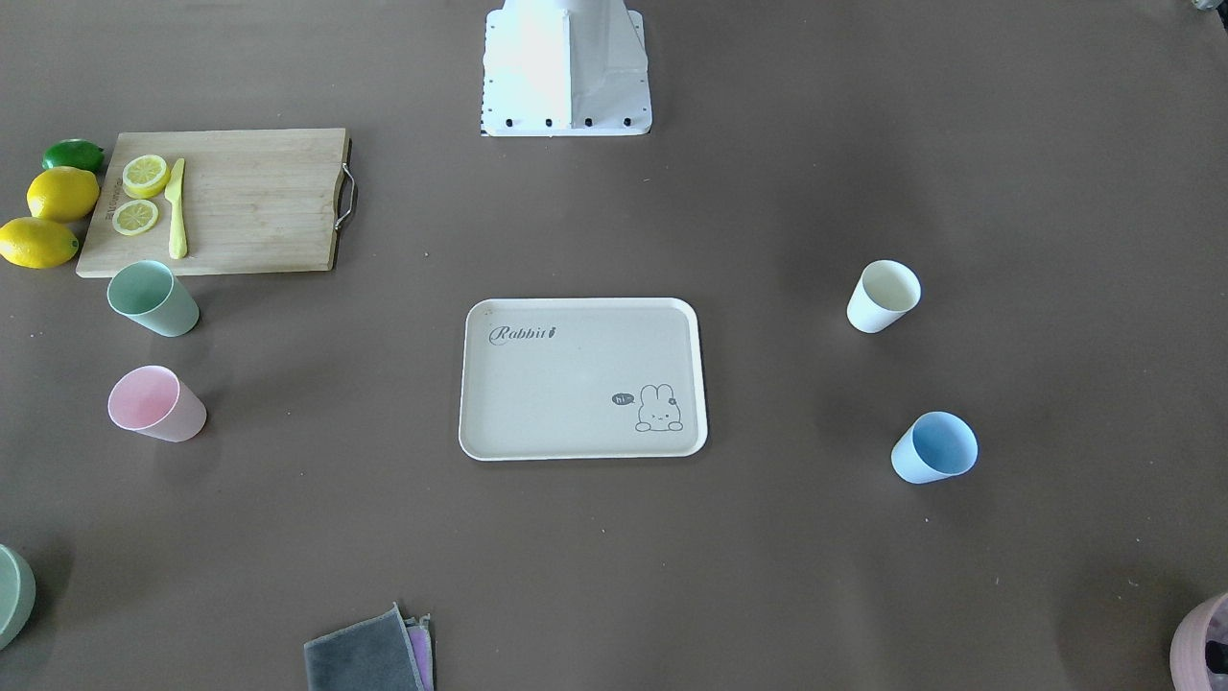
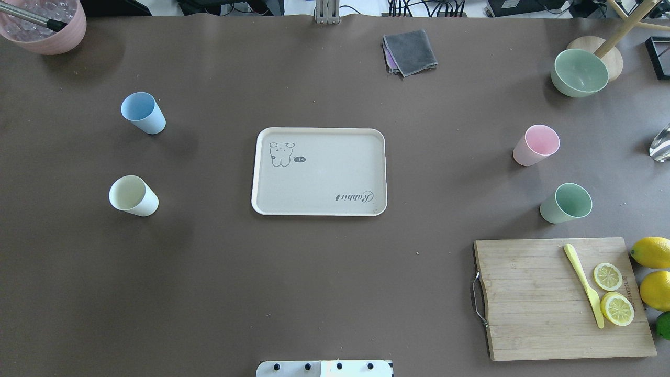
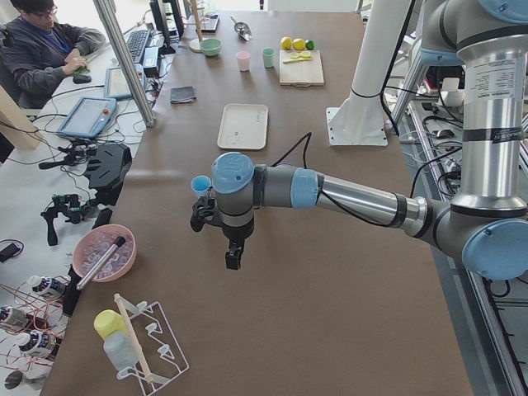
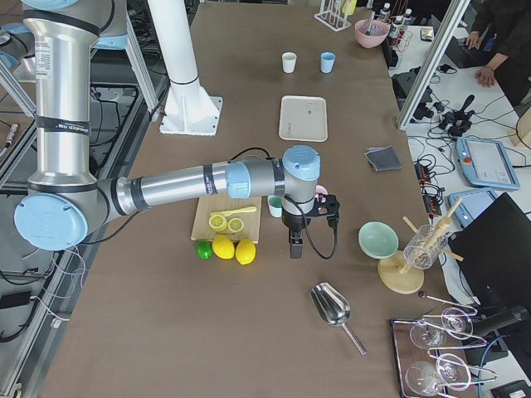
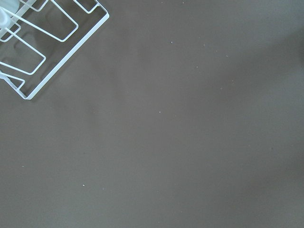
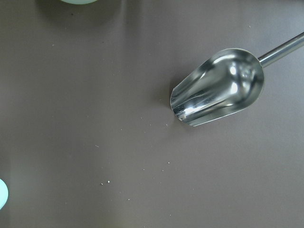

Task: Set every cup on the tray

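The beige tray (image 1: 576, 384) lies mid-table, with nothing on it (image 2: 319, 178). The cream-white cup (image 2: 133, 196) and light blue cup (image 2: 143, 113) stand upright on the table left of it in the overhead view. The pink cup (image 2: 535, 145) and mint green cup (image 2: 566, 203) stand right of it. My left gripper (image 3: 234, 256) hangs over bare table near the blue cup (image 3: 200, 185), beyond the table's left end of the cups. My right gripper (image 4: 294, 246) hangs near the mint cup (image 4: 275, 205) and lemons. I cannot tell whether either is open or shut.
A wooden cutting board (image 2: 528, 298) with lemon slices and a yellow knife (image 2: 583, 285) lies near the mint cup, lemons (image 2: 651, 251) beside it. A green bowl (image 2: 580, 72), pink pot (image 2: 49, 26), grey cloth (image 2: 411, 51), metal scoop (image 6: 218, 88) and wire rack (image 5: 42, 42) sit at the edges.
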